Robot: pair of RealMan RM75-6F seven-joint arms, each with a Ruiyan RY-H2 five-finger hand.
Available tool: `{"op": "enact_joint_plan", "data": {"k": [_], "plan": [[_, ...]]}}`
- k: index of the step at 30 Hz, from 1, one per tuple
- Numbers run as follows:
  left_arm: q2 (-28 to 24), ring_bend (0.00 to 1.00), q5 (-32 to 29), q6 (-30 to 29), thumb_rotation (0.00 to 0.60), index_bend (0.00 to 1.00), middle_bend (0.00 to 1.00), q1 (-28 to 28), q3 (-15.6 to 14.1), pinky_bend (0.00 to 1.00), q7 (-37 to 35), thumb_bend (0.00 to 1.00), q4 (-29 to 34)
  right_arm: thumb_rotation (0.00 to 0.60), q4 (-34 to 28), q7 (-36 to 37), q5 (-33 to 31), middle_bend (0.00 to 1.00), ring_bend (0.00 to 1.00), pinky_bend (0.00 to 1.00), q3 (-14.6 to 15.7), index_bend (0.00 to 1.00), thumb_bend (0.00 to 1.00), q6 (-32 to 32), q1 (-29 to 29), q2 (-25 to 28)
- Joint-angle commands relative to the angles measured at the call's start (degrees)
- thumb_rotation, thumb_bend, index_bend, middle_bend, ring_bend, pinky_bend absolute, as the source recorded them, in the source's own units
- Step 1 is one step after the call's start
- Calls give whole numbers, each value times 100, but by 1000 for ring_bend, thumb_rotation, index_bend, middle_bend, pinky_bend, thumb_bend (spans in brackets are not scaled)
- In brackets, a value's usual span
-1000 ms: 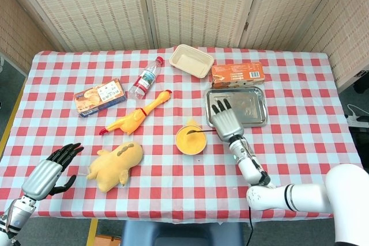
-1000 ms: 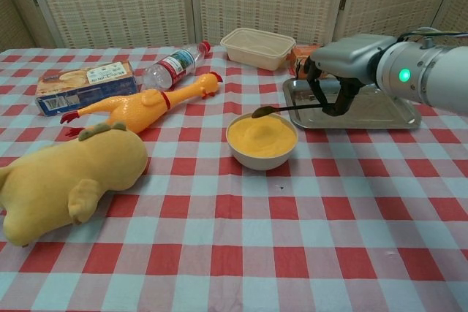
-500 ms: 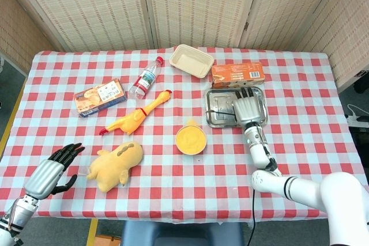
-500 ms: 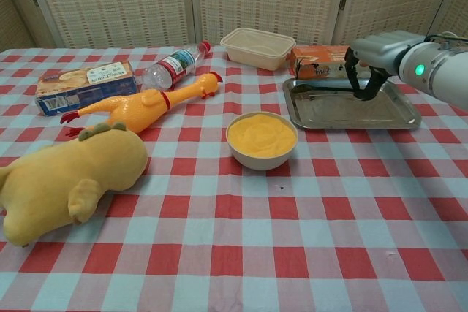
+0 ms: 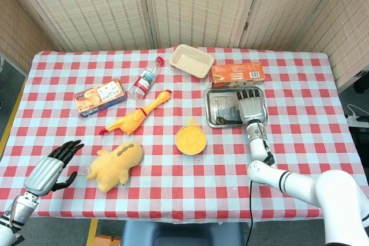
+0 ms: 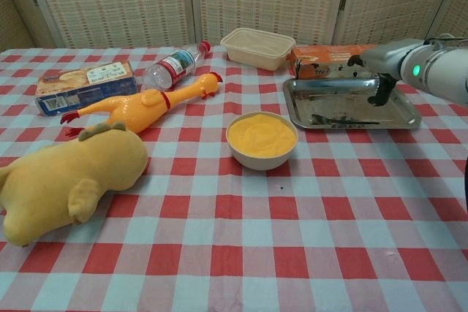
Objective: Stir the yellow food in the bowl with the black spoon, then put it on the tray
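Your right hand: (image 5: 251, 106) it hangs over the right part of the tray, fingers spread and pointing toward the far edge, holding nothing; in the chest view (image 6: 380, 78) it sits above the tray's far side
Black spoon: (image 5: 226, 121) it lies flat in the tray near the front edge, bowl end to the left; the chest view (image 6: 344, 120) shows it apart from your right hand
Tray: (image 5: 213, 97) steel, between the yellow bowl and the orange box (image 5: 237, 74)
Bowl of yellow food: (image 5: 191, 139) it stands on the cloth just left of and nearer than the tray, still full
Your left hand: (image 5: 51, 168) it hovers at the near left table edge, fingers apart, empty
Elsewhere on the table: rubber chicken (image 5: 137, 115), yellow plush toy (image 5: 115, 165), water bottle (image 5: 145, 78), snack box (image 5: 100, 97), beige container (image 5: 191, 60)
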State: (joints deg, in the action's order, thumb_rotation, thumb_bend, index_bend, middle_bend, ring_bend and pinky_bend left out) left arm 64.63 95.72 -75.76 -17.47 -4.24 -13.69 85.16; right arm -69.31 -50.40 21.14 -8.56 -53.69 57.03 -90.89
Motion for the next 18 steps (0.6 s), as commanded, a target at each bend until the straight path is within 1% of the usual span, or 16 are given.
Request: {"op": "enact_joint_plan", "data": {"k": [1, 2, 4, 5, 6, 7, 9, 10, 13, 15, 16, 18], "plan": [[-14, 0, -19, -52, 600, 0, 0, 31, 14, 170, 34, 482, 11, 600, -1956, 1078, 1662, 9, 0, 0, 208, 0, 354, -1384, -873, 1031], [-21, 0, -39, -82, 600, 0, 0, 53, 23, 170, 69, 482, 22, 600, -2515, 1374, 2272, 8, 0, 0, 442, 0, 352, -1848, -1226, 1328], [-29, 0, -88, -143, 600, 0, 0, 102, 44, 170, 163, 481, 41, 600, -3181, 1758, 3149, 4, 0, 0, 884, 0, 347, -2462, -1758, 1723], [-28, 0, -123, -201, 600, 0, 0, 142, 66, 170, 267, 481, 61, 600, -3498, 1947, 3664, 2, 0, 0, 1208, 0, 343, -2796, -2090, 1959], [-25, 0, -149, -252, 600, 0, 0, 177, 83, 170, 371, 481, 83, 600, -3659, 2079, 4035, 1, 0, 0, 1430, 0, 340, -3041, -2325, 2095], [-28, 0, -186, -318, 600, 0, 0, 229, 101, 170, 528, 482, 137, 600, -3759, 2230, 4521, 0, 0, 0, 1718, 0, 337, -3341, -2620, 2232], [-29, 0, -233, -443, 600, 0, 0, 312, 134, 169, 759, 482, 237, 600, -3767, 2398, 5120, 0, 0, 0, 2066, 0, 335, -3771, -3039, 2361], [-20, 0, -238, -553, 600, 0, 0, 371, 157, 168, 938, 482, 295, 600, -3670, 2570, 5490, 0, 0, 0, 2223, 0, 334, -4075, -3316, 2364], [22, 0, -173, -736, 600, 0, 0, 470, 161, 165, 1228, 482, 400, 600, -3265, 2967, 6055, 0, 0, 0, 2461, 0, 332, -4650, -3912, 2278], [39, 0, -102, -808, 600, 0, 0, 523, 130, 165, 1398, 482, 455, 600, -2877, 3346, 6253, 0, 0, 0, 2468, 0, 331, -4989, -4292, 2164], [51, 0, -96, -831, 600, 0, 0, 548, 127, 165, 1498, 483, 474, 600, -2786, 3446, 6247, 0, 0, 0, 2426, 0, 329, -5039, -4393, 2132], [76, 0, -87, -876, 600, 0, 0, 589, 133, 165, 1660, 483, 527, 600, -2787, 3559, 6315, 0, 0, 0, 2442, 0, 326, -4904, -4445, 2305]]}}
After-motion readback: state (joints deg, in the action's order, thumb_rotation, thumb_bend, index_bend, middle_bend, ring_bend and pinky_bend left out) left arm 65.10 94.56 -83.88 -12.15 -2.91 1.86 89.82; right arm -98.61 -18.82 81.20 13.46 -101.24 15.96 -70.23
